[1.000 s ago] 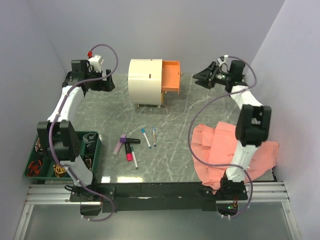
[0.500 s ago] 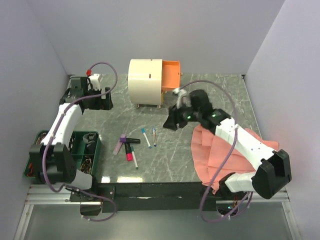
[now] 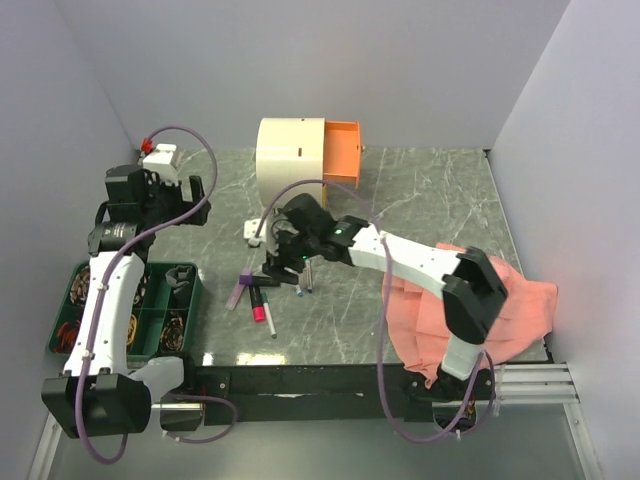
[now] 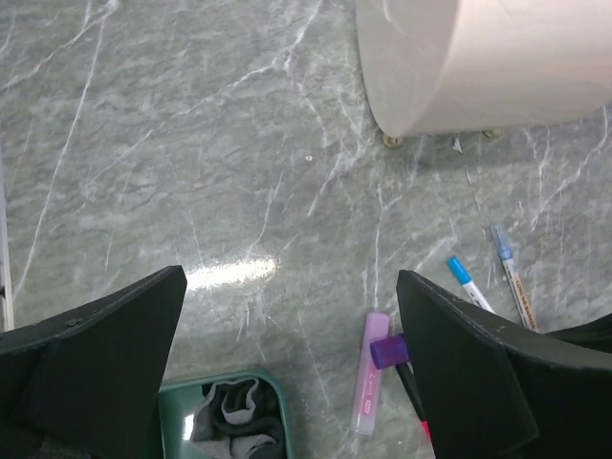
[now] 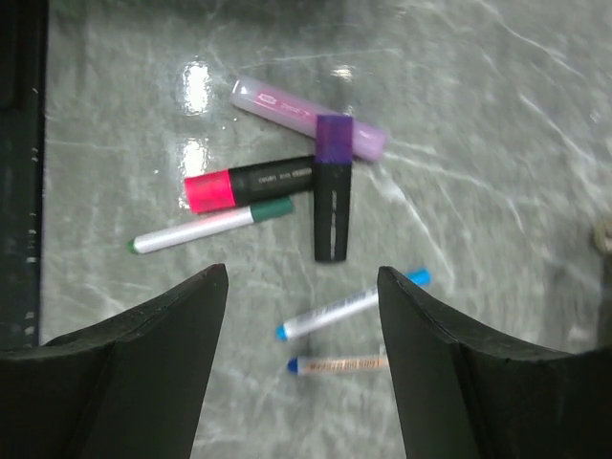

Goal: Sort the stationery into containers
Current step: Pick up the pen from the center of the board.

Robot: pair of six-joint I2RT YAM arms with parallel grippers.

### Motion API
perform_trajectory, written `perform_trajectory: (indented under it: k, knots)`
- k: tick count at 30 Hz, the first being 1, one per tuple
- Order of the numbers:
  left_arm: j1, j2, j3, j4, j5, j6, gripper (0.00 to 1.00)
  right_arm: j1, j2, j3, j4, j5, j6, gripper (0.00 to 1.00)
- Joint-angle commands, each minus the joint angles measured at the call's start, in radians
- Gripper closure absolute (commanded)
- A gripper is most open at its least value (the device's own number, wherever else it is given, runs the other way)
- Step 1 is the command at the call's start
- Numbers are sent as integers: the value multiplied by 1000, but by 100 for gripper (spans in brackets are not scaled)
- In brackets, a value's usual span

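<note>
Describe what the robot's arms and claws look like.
Left arm and right arm: white links, black joints, each trailing a looping purple cable. Left claw and right claw: black, wedge-shaped fingers. A white block with a red tip tops the left wrist.

table [image 3: 430,200]: looked like polished grey stone, white-veined, glossy, threw back glare | cabinet [image 3: 290,160]: looked smooth, matt, material unclear | drawer [image 3: 342,152]: looked like smooth plastic | cloth [image 3: 510,310]: looked soft, creased, matt | markers [image 5: 330,196]: looked like glossy plastic

High rear overview of the table [image 3: 420,200]; two close downward wrist views, only the right one over the blue-capped pens [image 5: 349,304].
</note>
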Motion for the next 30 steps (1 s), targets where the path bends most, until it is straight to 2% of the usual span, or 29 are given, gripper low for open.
perform_trajectory:
  k: [1, 6, 14, 23, 30]
  knots:
    - [51, -41, 3, 26, -44, -95, 0, 21, 79, 86, 28, 20, -129, 28]
    - [91, -55, 20, 10, -103, -83, 1, 21, 213, 186, 17, 9, -158, 29]
    - [129, -47, 26, -14, -103, -77, 1, 21, 389, 341, -55, -27, -213, 31]
    - [162, -21, 23, -10, -110, -72, 1, 20, 469, 393, -102, -92, -209, 34]
    - [182, -13, 11, -7, -100, -80, 1, 21, 532, 473, -148, -68, -178, 36]
